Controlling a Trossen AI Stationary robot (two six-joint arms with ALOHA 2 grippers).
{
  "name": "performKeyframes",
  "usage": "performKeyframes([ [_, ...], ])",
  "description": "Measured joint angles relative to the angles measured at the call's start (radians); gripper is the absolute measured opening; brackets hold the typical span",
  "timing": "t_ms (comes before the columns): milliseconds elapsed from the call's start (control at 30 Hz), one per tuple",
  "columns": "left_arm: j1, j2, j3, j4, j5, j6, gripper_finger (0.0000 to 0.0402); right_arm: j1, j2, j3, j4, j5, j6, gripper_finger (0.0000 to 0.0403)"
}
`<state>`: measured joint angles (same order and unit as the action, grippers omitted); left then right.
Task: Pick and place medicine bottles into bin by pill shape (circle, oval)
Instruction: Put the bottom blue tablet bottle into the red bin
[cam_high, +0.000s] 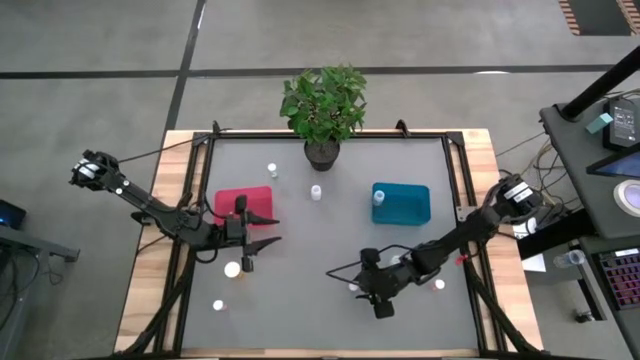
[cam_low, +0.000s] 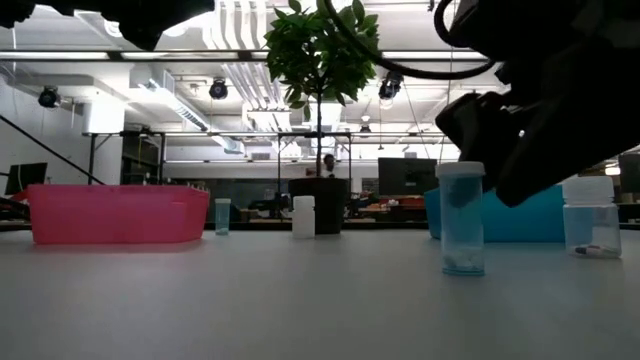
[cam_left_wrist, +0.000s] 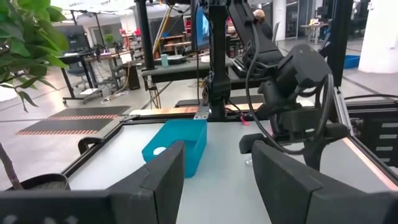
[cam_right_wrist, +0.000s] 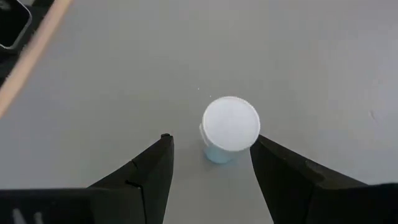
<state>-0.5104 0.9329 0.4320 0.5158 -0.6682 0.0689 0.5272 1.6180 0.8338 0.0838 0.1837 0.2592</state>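
Note:
A small clear bottle with a white cap (cam_right_wrist: 231, 124) stands upright on the grey table, and it also shows in the low view (cam_low: 461, 218). My right gripper (cam_high: 351, 281) is open above it and points down, with one finger on either side of the cap (cam_right_wrist: 211, 142). I cannot tell whether a finger touches it. My left gripper (cam_high: 268, 230) is open and empty beside the red bin (cam_high: 245, 203). The teal bin (cam_high: 402, 204) holds one bottle (cam_high: 378, 197). Other bottles stand at the far middle (cam_high: 272, 170) (cam_high: 316, 192), near left (cam_high: 232, 269) (cam_high: 218, 305) and near right (cam_high: 438, 285).
A potted plant in a black pot (cam_high: 322, 152) stands at the table's far edge between the bins. In the low view another clear bottle (cam_low: 591, 216) stands right of the one under my right gripper. Open grey table lies in the near middle.

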Motion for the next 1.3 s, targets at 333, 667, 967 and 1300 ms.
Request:
performKeyframes([
  [333, 0.0, 0.002, 0.0, -0.001, -0.002, 0.0, 0.0168, -0.024, 0.014, 0.008, 0.03, 0.001, -0.036, 0.0154],
  [667, 0.0, 0.007, 0.0, -0.001, -0.003, -0.003, 0.0168, -0.025, 0.003, 0.008, 0.024, 0.0, -0.036, 0.0095],
  [967, 0.0, 0.006, -0.001, -0.005, -0.003, -0.01, 0.0168, -0.122, -0.11, 0.073, -0.048, 0.001, -0.062, 0.0104],
  [1300, 0.001, -0.019, -0.003, -0.063, -0.003, -0.012, 0.0169, -0.285, -0.075, 0.406, -0.296, -0.001, -0.28, 0.0103],
])
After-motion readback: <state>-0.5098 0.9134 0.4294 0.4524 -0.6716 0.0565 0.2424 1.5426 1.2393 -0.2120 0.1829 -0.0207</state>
